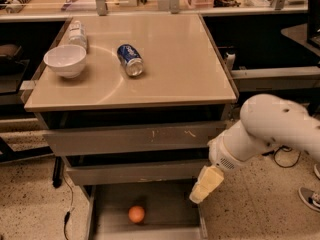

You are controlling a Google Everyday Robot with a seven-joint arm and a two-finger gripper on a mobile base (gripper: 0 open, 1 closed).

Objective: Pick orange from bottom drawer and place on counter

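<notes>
Camera view: the orange (136,214) sits on the open bottom drawer's (167,206) floor, at 6 o'clock below the worktop (175,59). The jaws hang by the drawer's right side, at 2 o'clock from the fruit, and I can't tell if they're apart. I'd slide toward 8 o'clock, then drop centred over it.

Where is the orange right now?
Low in the camera view, the orange lies in the open bottom drawer, left of middle. The pincer hangs up and right of it, over the drawer's right edge.
</notes>
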